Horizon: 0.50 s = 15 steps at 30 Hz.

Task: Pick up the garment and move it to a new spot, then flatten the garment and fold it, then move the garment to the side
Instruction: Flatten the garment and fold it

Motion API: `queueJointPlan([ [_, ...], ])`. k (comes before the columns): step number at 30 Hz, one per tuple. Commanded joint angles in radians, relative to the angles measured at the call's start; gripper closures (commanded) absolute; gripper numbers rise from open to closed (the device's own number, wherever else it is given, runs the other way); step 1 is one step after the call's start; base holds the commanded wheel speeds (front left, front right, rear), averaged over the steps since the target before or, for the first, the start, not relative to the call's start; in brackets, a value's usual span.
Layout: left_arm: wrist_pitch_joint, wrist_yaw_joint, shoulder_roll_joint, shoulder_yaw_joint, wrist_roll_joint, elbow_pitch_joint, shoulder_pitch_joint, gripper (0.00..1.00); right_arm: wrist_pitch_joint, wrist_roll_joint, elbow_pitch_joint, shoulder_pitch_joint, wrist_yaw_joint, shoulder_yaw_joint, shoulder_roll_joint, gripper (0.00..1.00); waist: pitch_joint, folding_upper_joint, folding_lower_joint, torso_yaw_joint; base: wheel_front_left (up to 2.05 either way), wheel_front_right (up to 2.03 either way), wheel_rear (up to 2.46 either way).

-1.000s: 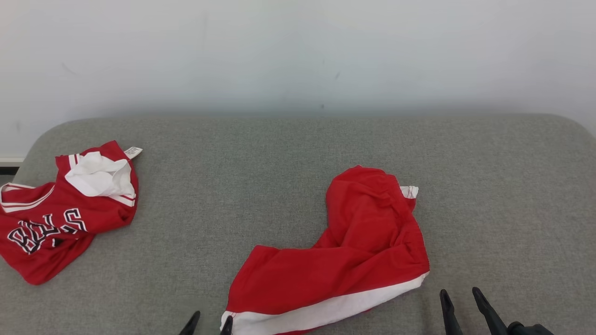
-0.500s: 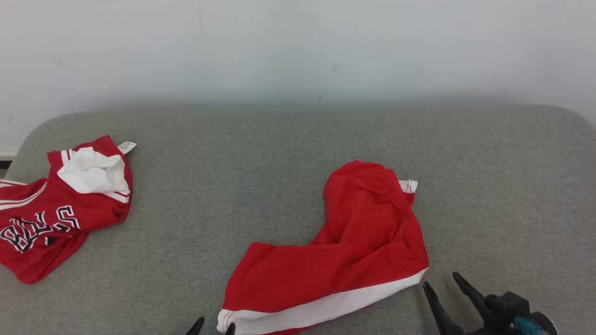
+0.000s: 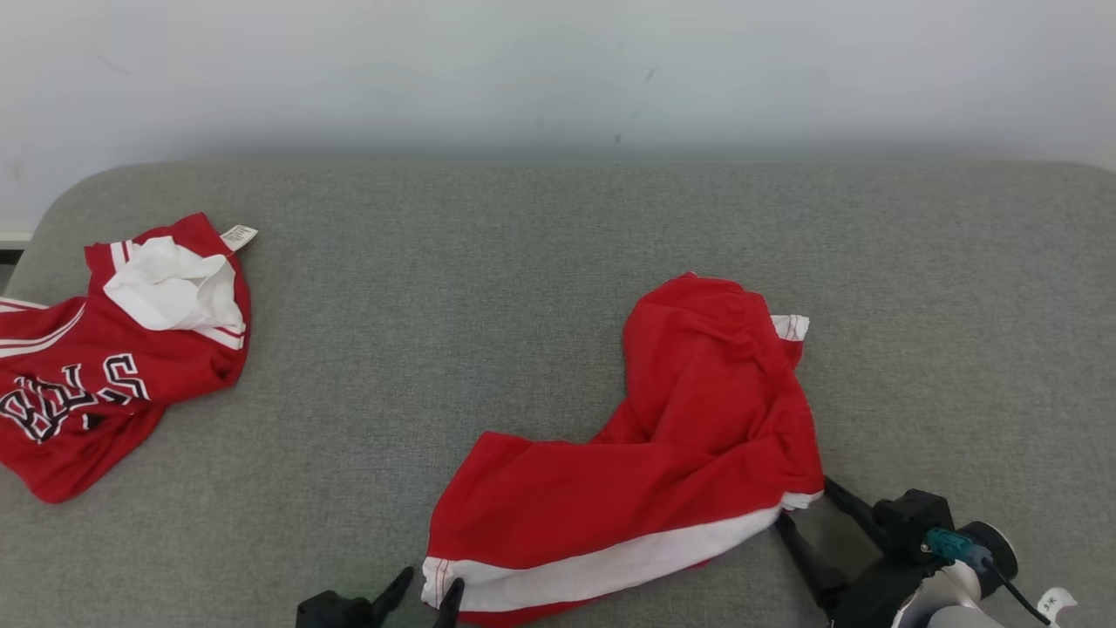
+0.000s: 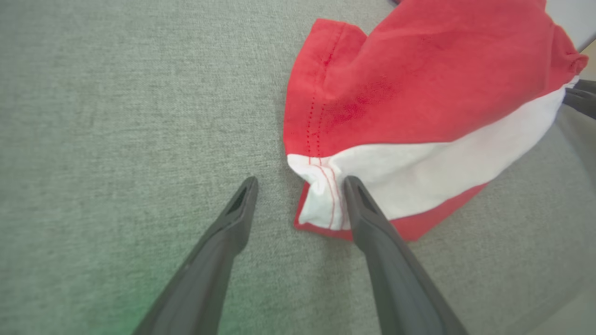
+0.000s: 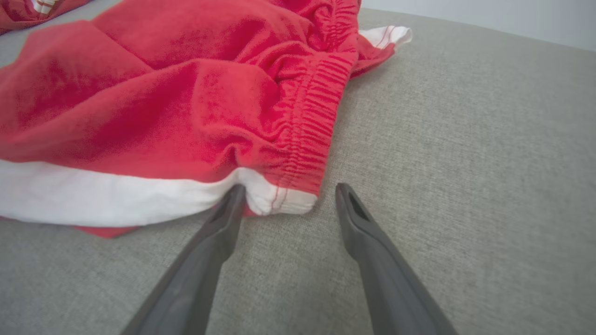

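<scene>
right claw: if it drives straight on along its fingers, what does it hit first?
The red shorts: their white-trimmed corner by the elastic waistband lies just ahead of the open right claw, between its fingertips. Whether it touches yet is unclear.

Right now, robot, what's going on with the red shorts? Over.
Left gripper open at red shorts' hem corner. Right gripper open at waistband corner. Shorts crumpled on grey cushion, ungripped. Jersey far left, out of the way.

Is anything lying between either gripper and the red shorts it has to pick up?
Nothing visible does. The open left gripper is at the hem corner of the shorts, and the open right gripper is at their waistband corner, one finger against the cloth. The jersey lies apart, far to the left.
</scene>
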Motion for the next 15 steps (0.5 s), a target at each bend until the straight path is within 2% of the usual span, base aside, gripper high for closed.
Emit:
queueJointPlan([
  [1, -0.003, 0.002, -0.008, -0.017, -0.015, 0.007, -0.015, 0.53, 0.000, 0.027, 0.007, -0.014, -0.002, 0.028, -0.005, 0.00, 0.004, -0.0001, -0.0001, 0.009, 0.00, 0.00, 0.00],
  [2, -0.003, 0.002, -0.006, -0.026, -0.024, 0.011, -0.020, 1.00, 0.000, 0.037, 0.004, -0.027, -0.002, 0.048, -0.009, 0.89, 0.004, -0.0001, -0.0001, 0.012, 0.00, 0.00, 0.00],
  [3, -0.003, 0.002, -0.006, -0.037, -0.033, 0.013, -0.026, 1.00, 0.000, 0.052, 0.001, -0.035, -0.002, 0.061, -0.016, 1.00, 0.004, -0.0001, -0.0001, 0.016, 0.00, 0.00, 0.00],
  [5, -0.003, 0.002, -0.006, -0.041, -0.049, 0.007, -0.033, 1.00, 0.000, 0.075, -0.010, -0.037, -0.002, 0.082, -0.022, 1.00, -0.003, -0.0001, -0.0001, 0.021, 0.00, 0.00, 0.00],
  [9, -0.003, 0.002, -0.003, 0.012, -0.052, -0.044, -0.001, 1.00, 0.000, 0.090, -0.069, 0.011, -0.002, 0.065, -0.045, 1.00, -0.024, -0.0001, -0.0001, 0.030, 0.00, 0.00, 0.00],
  [15, -0.003, 0.002, 0.002, 0.120, 0.024, -0.189, 0.092, 1.00, 0.000, 0.065, -0.239, 0.137, -0.002, -0.033, -0.073, 1.00, -0.050, -0.0001, -0.0001, 0.022, 0.00, 0.00, 0.00],
])
